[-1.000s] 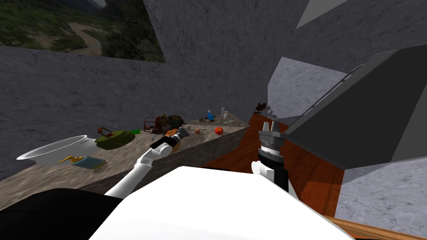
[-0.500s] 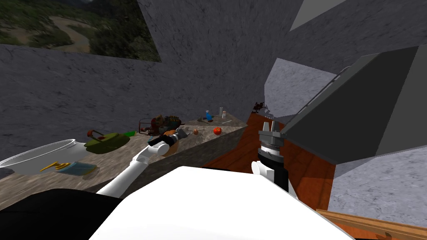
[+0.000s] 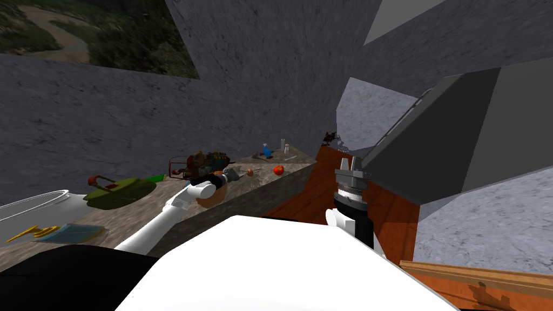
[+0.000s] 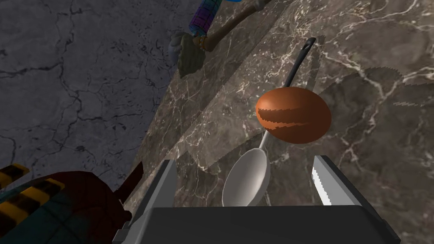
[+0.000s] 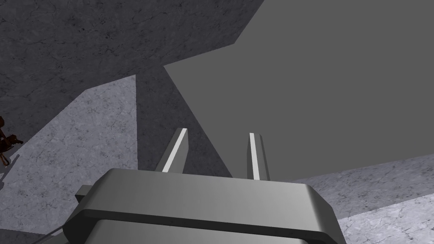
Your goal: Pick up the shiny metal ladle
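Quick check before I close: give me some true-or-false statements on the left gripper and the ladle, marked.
1. The left gripper is open. True.
2. The ladle has its bowl between that gripper's fingers. True.
3. The ladle is lifted off the marble counter. False: it lies on it.
4. The ladle's handle is silver to its end. False: the end is black.
5. The brown oval thing lies apart from the ladle. False: it sits over the handle.
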Tool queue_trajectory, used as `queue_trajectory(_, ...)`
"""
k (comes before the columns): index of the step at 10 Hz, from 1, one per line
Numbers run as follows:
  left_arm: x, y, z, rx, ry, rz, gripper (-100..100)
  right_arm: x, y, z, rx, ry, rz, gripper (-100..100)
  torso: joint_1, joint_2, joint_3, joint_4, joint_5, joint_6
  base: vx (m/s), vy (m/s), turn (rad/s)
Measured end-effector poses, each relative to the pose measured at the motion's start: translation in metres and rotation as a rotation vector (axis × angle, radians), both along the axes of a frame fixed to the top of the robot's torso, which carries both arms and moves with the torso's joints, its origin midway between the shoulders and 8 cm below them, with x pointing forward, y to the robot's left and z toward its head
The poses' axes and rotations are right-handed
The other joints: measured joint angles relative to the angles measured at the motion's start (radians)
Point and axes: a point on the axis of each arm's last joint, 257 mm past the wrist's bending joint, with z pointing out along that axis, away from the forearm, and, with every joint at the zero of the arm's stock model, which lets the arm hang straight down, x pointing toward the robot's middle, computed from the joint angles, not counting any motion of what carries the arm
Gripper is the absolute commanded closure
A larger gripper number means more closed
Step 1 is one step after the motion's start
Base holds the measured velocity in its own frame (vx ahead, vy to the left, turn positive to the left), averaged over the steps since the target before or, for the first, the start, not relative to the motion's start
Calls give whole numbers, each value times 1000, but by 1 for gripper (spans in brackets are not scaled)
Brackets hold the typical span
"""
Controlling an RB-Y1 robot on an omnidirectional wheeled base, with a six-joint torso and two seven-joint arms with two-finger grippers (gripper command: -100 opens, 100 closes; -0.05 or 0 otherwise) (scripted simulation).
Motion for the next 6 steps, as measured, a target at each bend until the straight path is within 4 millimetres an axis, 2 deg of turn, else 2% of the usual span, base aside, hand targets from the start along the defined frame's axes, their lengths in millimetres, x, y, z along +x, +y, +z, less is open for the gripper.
queue_trajectory(6, -20, 45, -25, 40, 188, 68, -100, 0, 0, 0, 0, 0, 0, 0, 0, 0, 0, 0, 0, 0, 26, -20, -91)
